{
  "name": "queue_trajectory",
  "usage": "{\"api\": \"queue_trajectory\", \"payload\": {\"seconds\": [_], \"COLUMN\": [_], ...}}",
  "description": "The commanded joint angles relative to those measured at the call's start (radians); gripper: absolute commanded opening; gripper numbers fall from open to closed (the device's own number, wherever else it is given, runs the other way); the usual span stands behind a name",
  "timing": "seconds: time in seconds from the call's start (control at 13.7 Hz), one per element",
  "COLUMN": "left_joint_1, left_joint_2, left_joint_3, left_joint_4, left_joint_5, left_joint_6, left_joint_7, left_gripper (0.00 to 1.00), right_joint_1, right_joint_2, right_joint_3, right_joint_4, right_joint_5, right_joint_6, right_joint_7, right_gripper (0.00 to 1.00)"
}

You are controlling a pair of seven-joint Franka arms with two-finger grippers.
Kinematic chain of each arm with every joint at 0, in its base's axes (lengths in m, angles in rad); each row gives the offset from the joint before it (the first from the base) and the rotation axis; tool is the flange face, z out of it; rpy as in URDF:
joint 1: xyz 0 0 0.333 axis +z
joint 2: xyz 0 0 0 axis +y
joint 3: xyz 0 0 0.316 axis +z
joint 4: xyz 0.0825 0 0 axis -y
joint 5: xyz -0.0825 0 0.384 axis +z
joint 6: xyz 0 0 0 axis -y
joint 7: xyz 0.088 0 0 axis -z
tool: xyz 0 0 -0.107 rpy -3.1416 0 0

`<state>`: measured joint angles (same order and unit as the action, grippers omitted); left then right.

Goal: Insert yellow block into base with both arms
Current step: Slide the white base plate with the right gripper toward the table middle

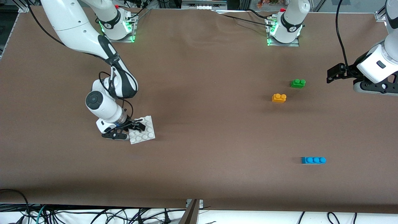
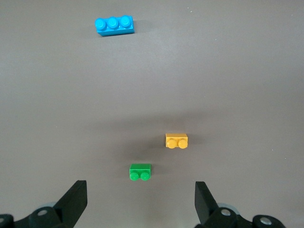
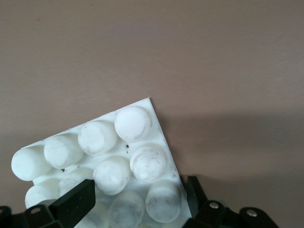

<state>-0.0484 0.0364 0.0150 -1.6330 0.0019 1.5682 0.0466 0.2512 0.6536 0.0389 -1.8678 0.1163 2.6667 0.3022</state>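
Note:
The white studded base [image 1: 146, 130] lies flat on the brown table toward the right arm's end. My right gripper [image 1: 130, 129] is low at its edge, shut on the base [image 3: 156, 128]: one finger [image 3: 76, 202] lies among the studs and the other presses the plate's rim, gripper [image 3: 135, 194]. The yellow block [image 1: 279, 98] sits free on the table toward the left arm's end. My left gripper [image 1: 332, 74] hangs open and empty in the air at that end of the table. Its wrist view shows the yellow block [image 2: 176, 141] past the open left gripper [image 2: 140, 199].
A green two-stud brick [image 1: 298, 83] [image 2: 140, 172] lies beside the yellow block, farther from the front camera. A blue three-stud brick [image 1: 313, 160] [image 2: 114, 25] lies nearer the front camera. Both arm bases stand along the table's back edge.

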Motion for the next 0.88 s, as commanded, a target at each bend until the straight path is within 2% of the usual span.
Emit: {"api": "queue_trajectory", "payload": {"seconds": [0.0,0.22,0.58,0.8], "left_joint_1": [0.005,0.005,0.005,0.005], "left_joint_2": [-0.009,-0.009,-0.009,-0.009], "left_joint_3": [0.0,0.0,0.0,0.0], "left_joint_4": [0.007,0.007,0.007,0.007], "left_joint_5": [0.0,0.0,0.0,0.0], "left_joint_6": [-0.017,-0.016,-0.016,-0.017], "left_joint_7": [0.022,0.022,0.022,0.022], "left_gripper": [1.0,1.0,1.0,1.0], "right_joint_1": [0.069,0.131,0.281,0.309], "right_joint_2": [0.061,0.087,0.133,0.144], "right_joint_3": [-0.011,-0.019,-0.094,-0.094], "right_joint_4": [0.062,0.094,0.171,0.188], "right_joint_5": [0.003,0.002,0.002,0.003], "right_joint_6": [0.01,0.01,-0.001,-0.001], "right_joint_7": [0.124,0.24,0.389,0.403], "right_gripper": [0.87,0.87,0.87,0.87]}}
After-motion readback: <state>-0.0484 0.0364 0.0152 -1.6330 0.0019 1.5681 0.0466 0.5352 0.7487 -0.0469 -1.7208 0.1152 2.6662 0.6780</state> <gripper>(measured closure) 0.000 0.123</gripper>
